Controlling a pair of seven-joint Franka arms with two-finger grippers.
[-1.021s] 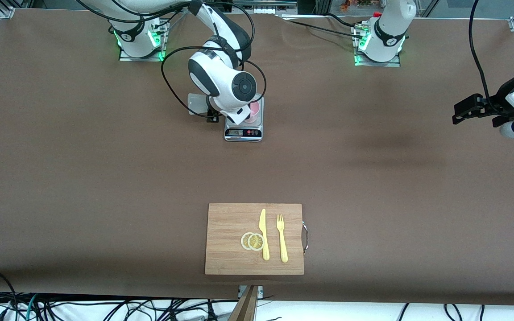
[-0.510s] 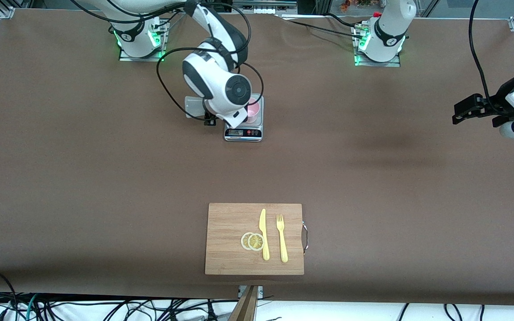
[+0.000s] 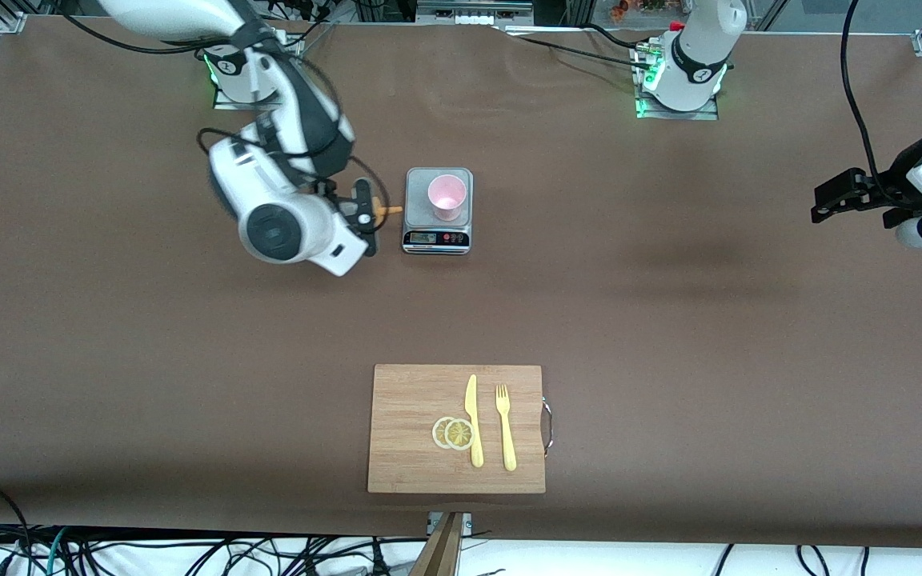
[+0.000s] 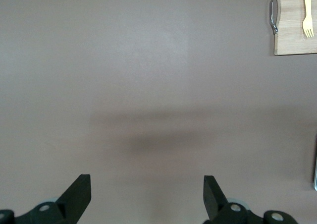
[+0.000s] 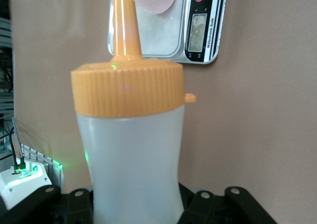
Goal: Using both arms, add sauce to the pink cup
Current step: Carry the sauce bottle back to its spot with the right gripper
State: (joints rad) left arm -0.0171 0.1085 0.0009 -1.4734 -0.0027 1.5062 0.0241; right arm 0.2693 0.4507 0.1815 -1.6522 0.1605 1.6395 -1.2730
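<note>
The right gripper (image 3: pixel 365 216) is clamped tight on the sauce bottle (image 5: pixel 131 149), hanging over bare table just beside the kitchen scale (image 3: pixel 438 238), toward the right arm's end. The bottle lies tipped sideways in the claw, its orange nozzle (image 3: pixel 383 211) aimed at the scale but short of it. The pink cup (image 3: pixel 446 197) stands upright on the scale's platform, clear of the nozzle, nothing touching it. In the right wrist view the nozzle tip lines up with the cup's rim. The left gripper (image 3: pixel 851 200) waits over the table at the left arm's end, fingers (image 4: pixel 77 196) spread wide, holding nothing. The cutting board (image 3: pixel 413 432) lies nearer the front camera, carrying a knife (image 3: pixel 473 420), fork (image 3: pixel 506 428) and lemon slices (image 3: pixel 453 433).
</note>
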